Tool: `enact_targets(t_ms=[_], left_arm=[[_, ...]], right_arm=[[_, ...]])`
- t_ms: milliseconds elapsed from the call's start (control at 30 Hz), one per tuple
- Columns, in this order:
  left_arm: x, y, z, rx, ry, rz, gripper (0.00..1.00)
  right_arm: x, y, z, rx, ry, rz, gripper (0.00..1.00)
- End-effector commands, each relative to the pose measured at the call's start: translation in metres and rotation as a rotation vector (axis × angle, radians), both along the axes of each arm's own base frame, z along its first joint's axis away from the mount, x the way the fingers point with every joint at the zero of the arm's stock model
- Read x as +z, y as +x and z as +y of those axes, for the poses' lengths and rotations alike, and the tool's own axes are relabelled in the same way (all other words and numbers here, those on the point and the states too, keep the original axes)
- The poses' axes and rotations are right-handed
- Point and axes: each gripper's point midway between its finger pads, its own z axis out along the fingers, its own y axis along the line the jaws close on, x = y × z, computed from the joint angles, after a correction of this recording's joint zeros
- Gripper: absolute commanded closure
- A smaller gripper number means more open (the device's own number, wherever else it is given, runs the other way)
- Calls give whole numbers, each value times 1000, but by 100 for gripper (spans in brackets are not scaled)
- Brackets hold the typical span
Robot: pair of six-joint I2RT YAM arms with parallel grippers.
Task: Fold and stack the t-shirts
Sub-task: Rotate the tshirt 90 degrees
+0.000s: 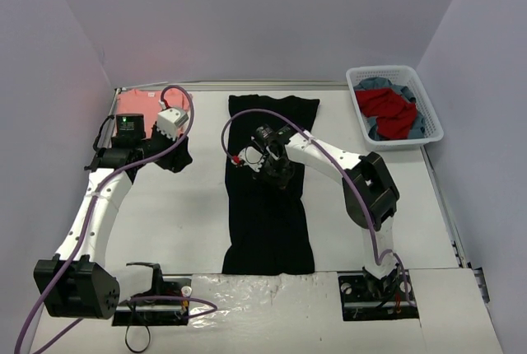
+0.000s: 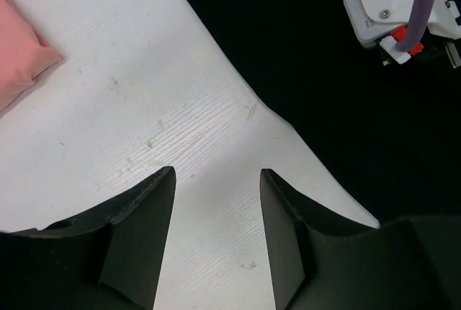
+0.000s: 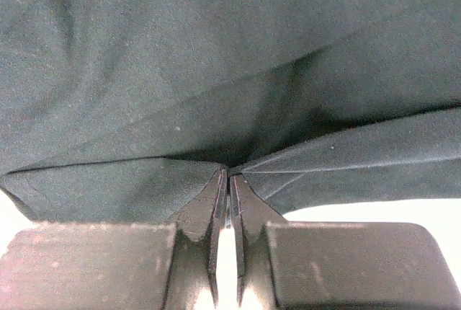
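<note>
Tabletop (image 1: 165, 222) carries the black t-shirt (image 1: 268, 230) as a long strip down its middle, its cloth pinched in the pressed-together right gripper (image 3: 228, 176). The salmon-pink t-shirt (image 1: 136, 104) lies at the far-left corner; the left gripper (image 2: 216, 180) hangs spread above bare surface between the two.

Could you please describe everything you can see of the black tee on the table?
The black tee is plain, soft, matte cloth, folded into a long narrow strip lying down the middle of the white table. No print shows. The right end effector is shut on a pinch of it near mid-length, and creases run toward its tips. The left end effector hovers open over bare table beside it, not touching.
</note>
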Motion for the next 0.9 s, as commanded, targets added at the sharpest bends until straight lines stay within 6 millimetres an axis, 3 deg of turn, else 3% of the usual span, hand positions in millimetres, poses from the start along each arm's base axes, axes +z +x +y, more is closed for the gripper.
enact_targets(t_ms=[0,300,433,500,733,867], left_arm=[[18,1,-1,-10,-21,-68,51],[19,-1,0,-5,-33,-74,51],[19,0,1,-2,-35,-74,51],[19,0,0,-4,-35,-74,51],[18,-1,0,-10,-36,-70,51],[17,0,-2,-17,-44,-63,51]], right_arm=[[-4,-15,3,36,-25,68,100],[-14,-19,14,70,-46,91,100],[-22,-23,13,78,-63,109,86],[-23,-26,12,81,-65,117,84],[-3,-27,7,84,-39,75,74],[17,-10,-5,32,-8,19,73]])
